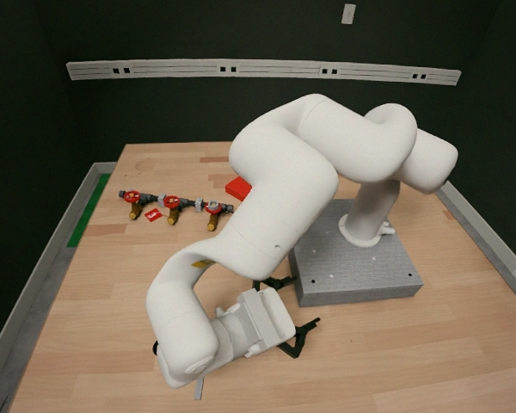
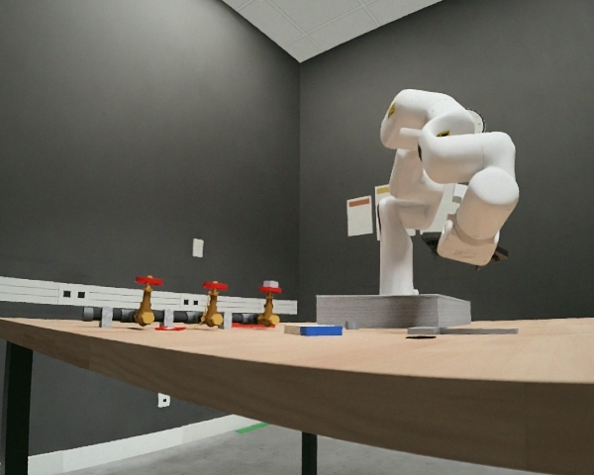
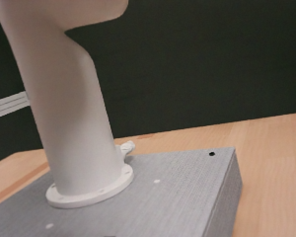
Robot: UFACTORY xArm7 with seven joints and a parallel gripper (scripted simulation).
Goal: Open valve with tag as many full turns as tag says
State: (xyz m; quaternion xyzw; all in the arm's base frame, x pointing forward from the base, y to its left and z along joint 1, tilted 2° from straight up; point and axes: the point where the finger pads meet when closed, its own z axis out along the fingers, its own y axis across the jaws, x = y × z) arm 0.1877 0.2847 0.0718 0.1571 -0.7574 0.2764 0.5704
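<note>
Three brass valves with red handwheels stand in a row on a dark pipe at the table's far left: the left valve [image 1: 132, 192] [image 2: 148, 280], the middle valve [image 1: 171, 197] [image 2: 214, 285] and the right valve [image 1: 212, 206] [image 2: 269, 288], whose wheel carries a grey cap. A small red tag [image 1: 152, 215] [image 2: 169, 328] lies flat between the left and middle valves; its number looks like 3, and I cannot tell which valve it is chained to. My gripper [image 1: 300, 311] [image 2: 466, 248] is open and empty, above the table near the arm's base, far from the valves. The wrist view shows no fingers.
The arm's grey base block [image 1: 352, 257] [image 3: 138, 197] sits right of the gripper. A red block [image 1: 238, 188] lies behind the valves, partly hidden by the arm. A blue and white block [image 2: 313, 330] and a grey strip [image 1: 198, 391] lie on the table.
</note>
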